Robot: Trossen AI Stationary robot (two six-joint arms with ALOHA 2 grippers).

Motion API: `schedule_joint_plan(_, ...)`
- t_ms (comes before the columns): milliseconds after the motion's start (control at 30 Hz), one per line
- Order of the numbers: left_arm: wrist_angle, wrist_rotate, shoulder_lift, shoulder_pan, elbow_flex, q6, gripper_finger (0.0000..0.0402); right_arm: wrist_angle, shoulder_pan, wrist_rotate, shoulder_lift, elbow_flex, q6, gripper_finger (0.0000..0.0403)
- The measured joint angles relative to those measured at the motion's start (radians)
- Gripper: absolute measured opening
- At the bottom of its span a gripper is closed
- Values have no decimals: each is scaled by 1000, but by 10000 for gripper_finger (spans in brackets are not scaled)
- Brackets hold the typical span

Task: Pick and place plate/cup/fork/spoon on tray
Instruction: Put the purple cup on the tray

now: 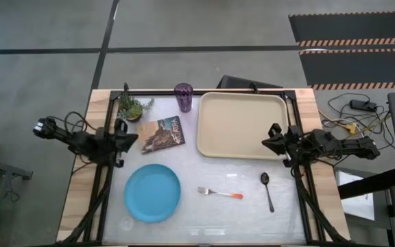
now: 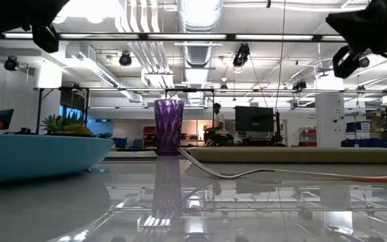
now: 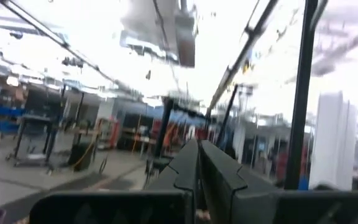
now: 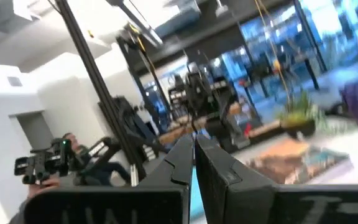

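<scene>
The light-blue plate (image 1: pixel 152 193) lies flat on the table at the near left. The purple ribbed cup (image 1: pixel 184 97) stands upright at the far middle and also shows in the low view (image 2: pixel 168 126). The fork (image 1: pixel 219 193) with its orange handle tip lies near the front middle. The dark spoon (image 1: pixel 267 189) lies to its right. The beige tray (image 1: pixel 242 125) lies at the far right. My left gripper (image 1: pixel 132 139) is shut and empty above the table's left side. My right gripper (image 1: pixel 266 142) is shut and empty by the tray's right rim.
A small green potted plant (image 1: pixel 133 108) and a picture book (image 1: pixel 162 134) sit at the far left, between my left gripper and the tray. A dark frame runs along the table's far and side edges. A person shows in the room beyond the table (image 4: pixel 67 152).
</scene>
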Motion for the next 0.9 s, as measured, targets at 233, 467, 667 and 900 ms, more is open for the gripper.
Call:
schedule_joint_plan(233,84,1,2,0,0,-47,2,37,0,27,5,107,-154,9)
schedule_joint_plan(467,137,-12,123,0,75,-53,1,26,0,28,47,190,-266,9)
schedule_joint_plan(667,160,-144,351,9,240,32,1,-22,0,27,92,251,-287,9)
schedule_joint_plan(900,72,-300,612,83,483,123,1,-50,0,27,153,300,-312,9)
